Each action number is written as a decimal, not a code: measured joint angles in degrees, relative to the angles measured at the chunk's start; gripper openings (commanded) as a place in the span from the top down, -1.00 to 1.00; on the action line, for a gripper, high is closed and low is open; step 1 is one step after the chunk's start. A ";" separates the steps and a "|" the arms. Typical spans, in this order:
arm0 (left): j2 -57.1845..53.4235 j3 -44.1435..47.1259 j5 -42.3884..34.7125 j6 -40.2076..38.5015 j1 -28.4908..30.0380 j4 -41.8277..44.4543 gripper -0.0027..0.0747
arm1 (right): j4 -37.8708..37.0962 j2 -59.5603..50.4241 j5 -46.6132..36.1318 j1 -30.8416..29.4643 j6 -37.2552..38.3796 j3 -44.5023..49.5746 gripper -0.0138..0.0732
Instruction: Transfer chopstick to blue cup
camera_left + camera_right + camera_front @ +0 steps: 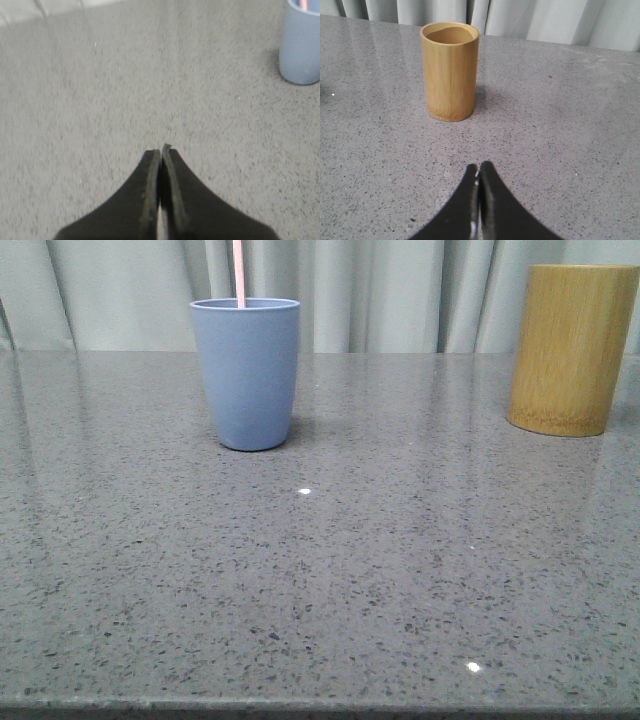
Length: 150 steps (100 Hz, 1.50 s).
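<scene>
1. Blue cup (245,373) stands upright on the grey speckled counter (320,580), upper left of centre in the front view, casting a small shadow to its right.
2. Chopstick (239,272), thin and pale pink, stands inside the blue cup and rises near-vertical out of its rim, cut off by the top edge of the frame.
3. Bamboo holder (572,348), a tan cylinder, sits upright at the upper right of the front view, well apart from the blue cup.
4. Pale curtain (400,290) hangs behind the counter.
5. Left hand (161,152): its two dark fingers are pressed together, clenched on nothing, low over bare counter. The left wrist view is blurred. The blue cup sits at that frame's upper right edge with a bit of pink showing at its rim.
6. Right hand (479,170): fingers also pressed together, nothing between them, above the counter. The bamboo holder stands upper left of centre in that frame, its mouth open, apart from the fingertips.
</scene>
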 measured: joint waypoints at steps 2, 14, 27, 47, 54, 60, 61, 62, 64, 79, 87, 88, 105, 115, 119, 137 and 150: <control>-0.51 0.53 -1.61 1.84 0.69 -0.84 0.98 | 0.00 0.00 0.00 0.00 0.00 0.00 0.84; -4.57 5.08 -12.40 13.54 5.37 -7.09 0.98 | 0.00 0.00 0.00 0.00 0.00 0.00 0.84; -10.01 11.81 -22.16 20.93 11.02 -13.00 0.98 | 0.00 0.00 0.00 0.00 0.00 0.00 0.84; -17.62 21.72 -28.04 22.60 18.02 -16.25 0.98 | 0.00 0.00 0.00 0.00 0.00 0.00 0.84; -19.99 24.71 -28.40 22.60 19.17 -18.09 0.98 | 0.00 0.00 0.00 0.00 0.00 0.00 0.84; -21.63 27.12 -29.08 22.60 19.75 -19.74 0.98 | 0.00 0.00 0.00 0.00 0.00 0.00 0.84; -22.00 27.39 -29.21 22.60 19.74 -19.88 0.98 | 0.00 0.00 0.00 0.00 0.00 0.00 0.84; -22.16 27.93 -29.48 22.60 19.74 -20.15 0.98 | 0.00 0.00 0.00 0.00 0.00 0.00 0.84; -22.59 28.46 -29.82 22.60 19.87 -20.56 0.98 | 0.00 0.00 0.00 0.00 0.00 0.00 0.84; -23.01 29.69 -30.85 22.60 19.87 -21.39 0.98 | 0.00 0.00 0.00 0.00 0.00 0.00 0.84; -23.01 29.69 -30.74 22.60 19.87 -21.39 0.98 | 0.00 0.00 0.00 0.00 0.00 0.00 0.84; -23.01 29.69 -30.74 22.60 19.87 -21.39 0.98 | 0.00 0.00 0.00 0.00 0.00 0.00 0.84; -23.01 29.69 -29.84 22.60 19.87 -21.51 0.98 | 0.00 0.00 0.00 0.00 0.00 0.00 0.84; -23.01 29.69 -29.06 22.60 19.87 -21.51 0.98 | 0.00 0.00 0.00 0.00 0.00 0.00 0.84; -23.01 29.69 -28.92 22.60 19.87 -21.51 0.98 | 0.00 0.00 0.00 0.00 0.00 0.00 0.84; -23.01 29.69 -28.92 22.60 19.87 -21.51 0.98 | 0.00 0.00 0.00 0.00 0.00 0.00 0.84; -23.01 29.69 -29.29 22.60 19.87 -21.51 0.98 | 0.00 0.00 0.00 0.00 0.00 0.00 0.84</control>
